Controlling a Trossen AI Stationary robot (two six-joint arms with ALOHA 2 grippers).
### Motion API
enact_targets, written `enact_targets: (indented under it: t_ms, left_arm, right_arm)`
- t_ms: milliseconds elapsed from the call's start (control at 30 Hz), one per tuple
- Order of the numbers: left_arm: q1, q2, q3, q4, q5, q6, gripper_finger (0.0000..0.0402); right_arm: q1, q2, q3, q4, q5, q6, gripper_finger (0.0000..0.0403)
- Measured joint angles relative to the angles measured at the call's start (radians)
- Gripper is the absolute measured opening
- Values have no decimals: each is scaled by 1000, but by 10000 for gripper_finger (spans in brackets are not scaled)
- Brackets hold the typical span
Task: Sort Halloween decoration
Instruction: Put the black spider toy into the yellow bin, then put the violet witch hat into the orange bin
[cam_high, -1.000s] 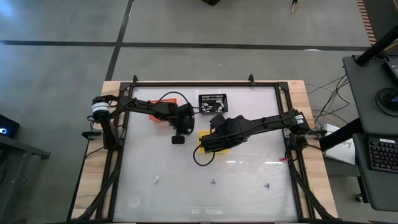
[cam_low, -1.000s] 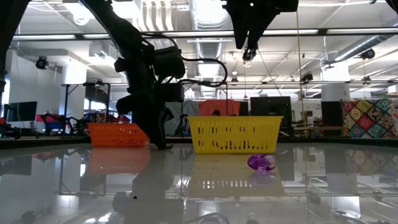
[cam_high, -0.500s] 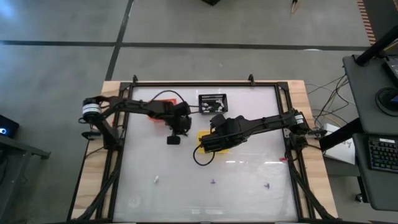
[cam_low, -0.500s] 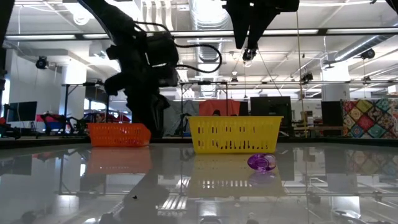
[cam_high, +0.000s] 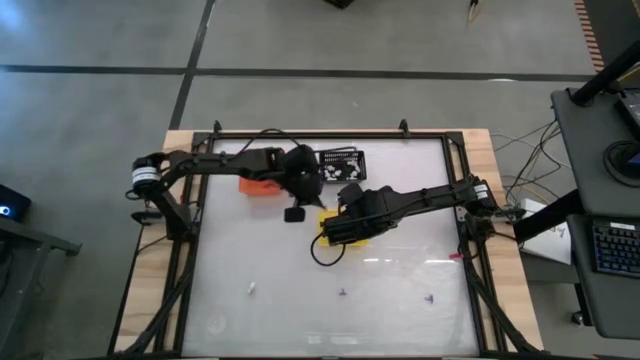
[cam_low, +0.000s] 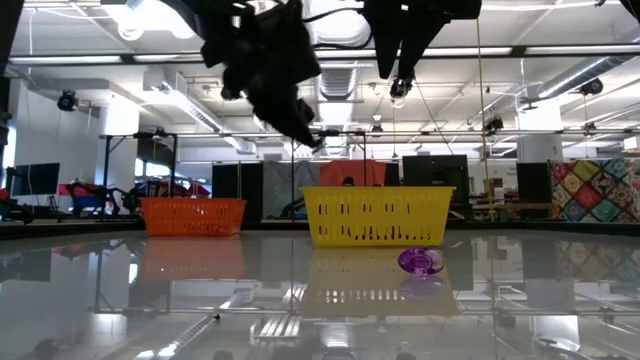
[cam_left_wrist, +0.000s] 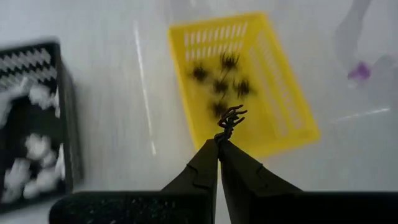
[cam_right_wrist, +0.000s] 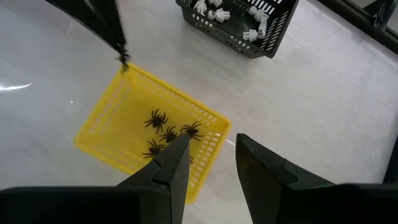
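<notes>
The left gripper (cam_left_wrist: 219, 142) has swung from the orange basket (cam_high: 256, 186) toward the yellow basket (cam_left_wrist: 242, 87), jaws clamped on a black spider (cam_left_wrist: 229, 118), apparently to drop it with five spiders already there. The right gripper (cam_right_wrist: 208, 155) hovers above, jaws apart. Three pieces lie on the desk (cam_high: 400, 290).

You see two dark, slender jointed arms. The left arm (cam_high: 215, 165) carries a pale ring at its base and a looping black cable; the right arm (cam_high: 420, 198) trails another. Each gripper has matte black, tapering, wedge-shaped fingers (cam_right_wrist: 171, 168).
</notes>
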Motion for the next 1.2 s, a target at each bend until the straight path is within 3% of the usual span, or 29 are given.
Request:
enact_targets:
  t_ms: [300,467,833,1000,1200]
  left_arm:
    - [0,91,106,-22,68,6,0]
    - [0,131,96,-25,179,34,0]
    - [-5,233,140,-30,185,23,34]
    - [-4,245,197,-112,189,34,68]
    - [-1,223,267,-329,189,109,91]
  right_arm:
    - [0,-2,0,0,0,37,121]
    - [0,-17,-1,-1,0,51,121]
    - [0,-25,-1,0,0,15,121]
    - [0,-28,-1,-1,0,14,121]
    - [24,-63,-1,-1,-2,20,121]
